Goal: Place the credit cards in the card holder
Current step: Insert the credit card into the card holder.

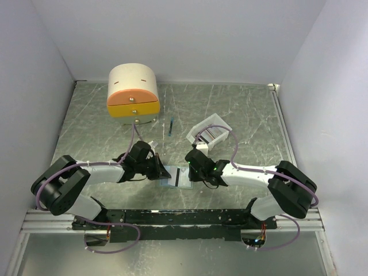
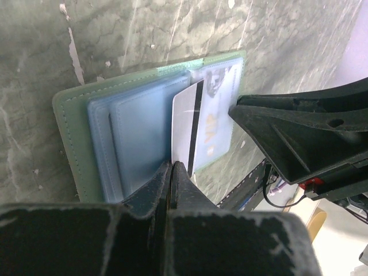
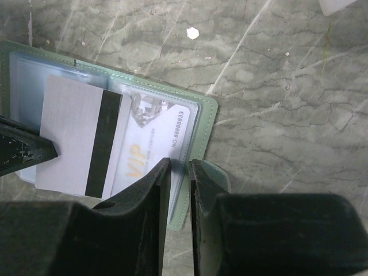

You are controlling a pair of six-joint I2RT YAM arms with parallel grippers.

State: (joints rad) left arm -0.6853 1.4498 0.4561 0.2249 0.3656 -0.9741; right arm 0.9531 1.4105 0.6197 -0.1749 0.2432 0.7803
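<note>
The card holder [image 1: 174, 179] lies open on the table between my two grippers, its pale green cover [image 2: 72, 144] and clear blue sleeves [image 3: 26, 75] facing up. A credit card [image 2: 185, 123], pale grey with a black stripe [image 3: 75, 135], lies slanted over the sleeves. My left gripper [image 2: 172, 165] is shut on this card's near edge. A second card marked VIP [image 3: 150, 146] sits inside a sleeve. My right gripper [image 3: 180, 165] has its jaws slightly open around the holder's right edge [image 3: 202, 138]. In the top view the left gripper [image 1: 163, 171] and right gripper [image 1: 191, 170] flank the holder.
A cream-and-orange drawer box [image 1: 133, 92] stands at the back left. A white open tray [image 1: 210, 133] sits behind the right gripper. A thin blue stick [image 1: 171, 126] lies between them. White walls close in the table on three sides.
</note>
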